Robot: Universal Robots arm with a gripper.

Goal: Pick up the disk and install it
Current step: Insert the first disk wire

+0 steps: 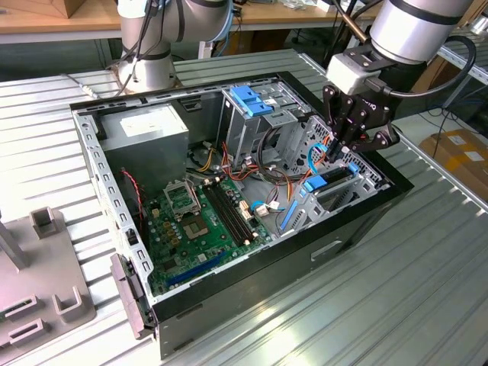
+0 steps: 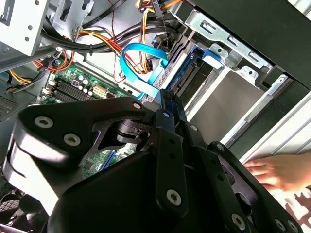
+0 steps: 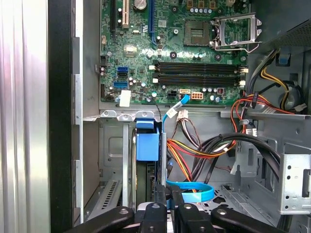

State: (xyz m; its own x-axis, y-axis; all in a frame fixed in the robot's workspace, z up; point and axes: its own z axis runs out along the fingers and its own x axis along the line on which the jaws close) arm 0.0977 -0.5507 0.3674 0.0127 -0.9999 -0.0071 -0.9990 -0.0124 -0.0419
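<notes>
Gripper (image 1: 336, 152), fingers drawn together, hangs inside the case (image 1: 252, 293). Just past its tips the disk (image 3: 147, 145) stands on edge in the bay, blue bracket showing. A blue cable (image 3: 194, 195) loops beside the tips, with the motherboard (image 3: 194, 63) farther out.

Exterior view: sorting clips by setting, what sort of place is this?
Likely a robotics lab: an open computer case on a ribbed metal table, a robot arm over it.
</notes>
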